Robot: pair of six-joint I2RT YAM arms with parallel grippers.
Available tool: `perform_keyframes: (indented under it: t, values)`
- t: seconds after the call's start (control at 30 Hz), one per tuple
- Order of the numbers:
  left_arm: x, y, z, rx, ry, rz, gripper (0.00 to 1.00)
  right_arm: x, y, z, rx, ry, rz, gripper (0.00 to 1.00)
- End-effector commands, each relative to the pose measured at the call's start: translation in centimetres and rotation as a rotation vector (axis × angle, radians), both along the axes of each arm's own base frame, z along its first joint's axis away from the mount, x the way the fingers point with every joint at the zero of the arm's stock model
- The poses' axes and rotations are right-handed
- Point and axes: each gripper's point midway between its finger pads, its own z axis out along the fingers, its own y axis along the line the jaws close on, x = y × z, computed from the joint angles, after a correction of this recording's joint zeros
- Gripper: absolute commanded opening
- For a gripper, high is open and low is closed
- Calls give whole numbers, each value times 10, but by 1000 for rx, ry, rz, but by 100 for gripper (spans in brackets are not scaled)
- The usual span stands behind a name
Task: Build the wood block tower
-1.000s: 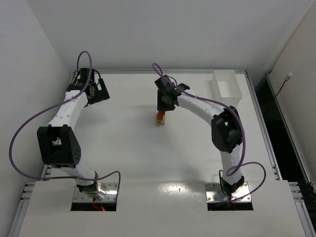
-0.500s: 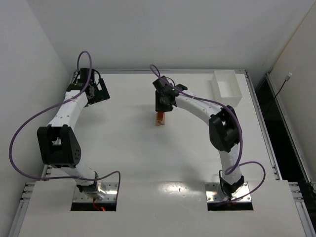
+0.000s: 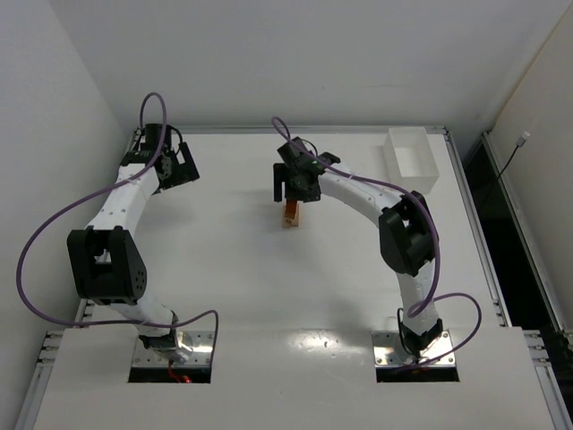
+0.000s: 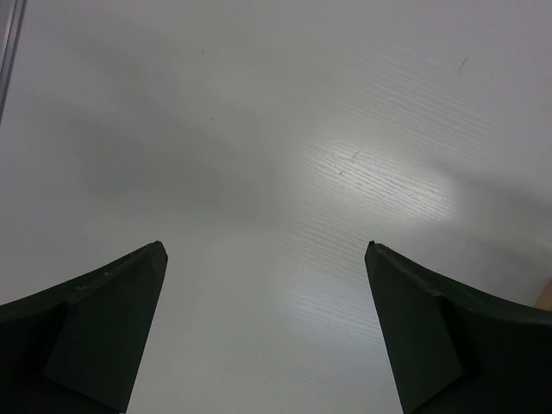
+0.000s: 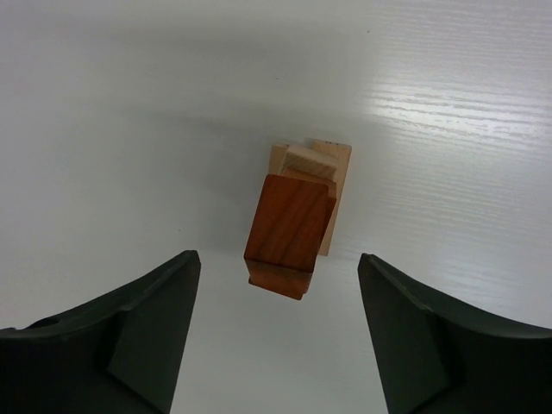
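**Top external view.** The wood block tower (image 3: 290,217) stands near the middle of the white table (image 3: 269,296), towards its far half. It is small in this view: an orange piece over a pale base. The right gripper (image 3: 290,192) hangs directly over it, pointing down, with its arm reaching in from the right. The left gripper (image 3: 183,167) sits at the far left of the table, well apart from the tower. A white tray (image 3: 428,172) lies at the far right corner (its contents cannot be made out).

**Left wrist view.** The left gripper (image 4: 265,247) has its jaws spread wide, with only bare table (image 4: 259,121) between them — nothing is held.

**Right wrist view.** The right gripper (image 5: 278,256) has its jaws apart, one on each side of the tower (image 5: 297,203), and a clear gap shows on both sides. A reddish-orange block (image 5: 289,226) forms the top, resting on tan blocks (image 5: 335,157) — these show behind and beside it, slightly offset.
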Motion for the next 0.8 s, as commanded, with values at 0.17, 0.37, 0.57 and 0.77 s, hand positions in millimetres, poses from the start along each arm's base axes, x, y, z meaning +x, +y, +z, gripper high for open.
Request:
perform_keyframes:
  t: [0.17,0.37,0.57,0.77]
  values:
    - [13,-10,21,-2,-74,-16,99,10,15,48,70,-137,94,77]
    - [9,-18,19,35,-68,-94,99,-2,-21,142,65,-415,193,91]
    - [-8,-14,-17,65,20,-121,99,-20,-152,114,-222,-454,186,93]
    - [-14,-11,-51,95,65,-142,99,-37,-234,62,-357,-371,196,94]
